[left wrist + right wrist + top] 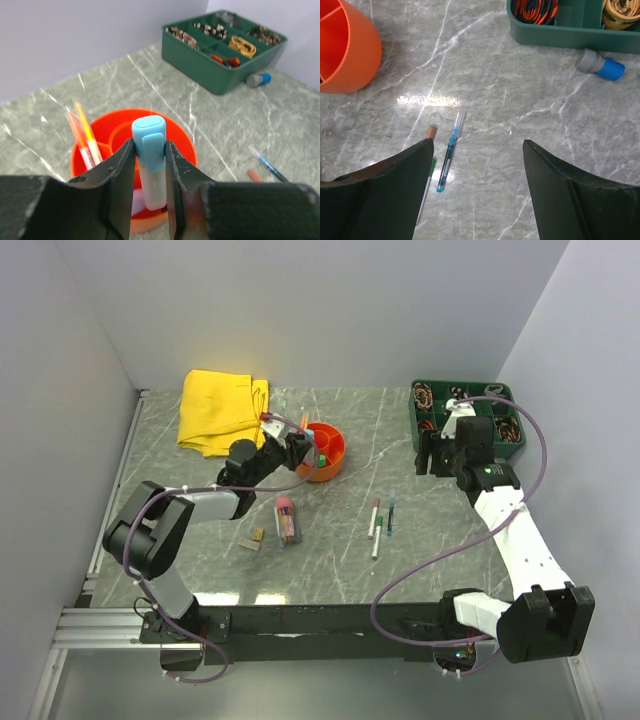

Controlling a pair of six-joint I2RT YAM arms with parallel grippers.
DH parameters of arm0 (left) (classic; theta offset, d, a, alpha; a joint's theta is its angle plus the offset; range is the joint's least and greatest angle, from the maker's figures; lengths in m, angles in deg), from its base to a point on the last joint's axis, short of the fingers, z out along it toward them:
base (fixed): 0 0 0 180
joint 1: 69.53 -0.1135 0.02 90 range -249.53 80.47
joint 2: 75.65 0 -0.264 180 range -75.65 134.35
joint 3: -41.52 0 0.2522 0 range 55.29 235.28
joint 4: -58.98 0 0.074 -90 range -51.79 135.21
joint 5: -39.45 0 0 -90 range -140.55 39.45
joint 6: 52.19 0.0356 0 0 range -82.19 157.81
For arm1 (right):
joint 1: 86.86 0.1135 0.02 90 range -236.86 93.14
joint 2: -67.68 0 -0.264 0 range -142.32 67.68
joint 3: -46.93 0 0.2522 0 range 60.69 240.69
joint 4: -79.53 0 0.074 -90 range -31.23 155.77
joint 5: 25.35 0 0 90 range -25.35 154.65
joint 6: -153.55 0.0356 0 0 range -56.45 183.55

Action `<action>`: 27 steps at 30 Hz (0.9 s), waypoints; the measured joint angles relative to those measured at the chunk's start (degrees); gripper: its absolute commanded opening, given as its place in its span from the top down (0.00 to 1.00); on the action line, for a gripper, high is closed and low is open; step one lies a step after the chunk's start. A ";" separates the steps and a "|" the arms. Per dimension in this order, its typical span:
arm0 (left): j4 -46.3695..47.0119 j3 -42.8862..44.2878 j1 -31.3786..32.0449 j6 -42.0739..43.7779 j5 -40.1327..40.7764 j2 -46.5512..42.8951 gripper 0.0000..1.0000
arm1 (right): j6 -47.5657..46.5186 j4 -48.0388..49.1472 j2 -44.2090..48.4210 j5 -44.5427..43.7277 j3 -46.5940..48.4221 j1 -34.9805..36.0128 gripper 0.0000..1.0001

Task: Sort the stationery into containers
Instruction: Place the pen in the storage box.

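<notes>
My left gripper [298,447] [149,146] is shut on a blue-capped highlighter [149,150], held upright just above the orange organiser bowl [326,452] [182,137]. Two orange and yellow pens [82,132] stand in the bowl's outer ring. My right gripper [432,454] [477,145] is open and empty above the table. Below it lie a blue pen [449,152] and a brown-capped pen [431,132]. Three thin pens [381,522] lie mid-table. A pink-capped clear tube [287,520] and small tan blocks [252,539] lie at front left.
A green divided tray [465,412] [220,47] [560,36] of small parts stands at the back right, with a grey and blue cylinder [600,65] [258,79] beside it. A folded yellow cloth [220,410] lies at the back left. Walls close the left, back and right.
</notes>
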 measured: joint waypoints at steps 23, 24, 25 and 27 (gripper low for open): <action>4.66 -8.63 3.30 2.03 6.95 0.83 0.56 | 0.20 0.28 -1.73 0.70 -0.46 0.39 0.20; 4.07 -8.68 3.43 2.10 7.17 0.20 0.54 | 0.20 0.39 -1.84 0.76 -0.46 0.46 0.20; 3.65 -8.68 3.48 2.19 7.37 -0.44 0.53 | 0.20 0.44 -1.90 0.81 -0.46 0.55 0.20; 2.21 -8.63 3.58 2.40 7.58 -2.36 0.50 | 0.20 0.44 -2.03 1.05 -0.46 0.74 0.20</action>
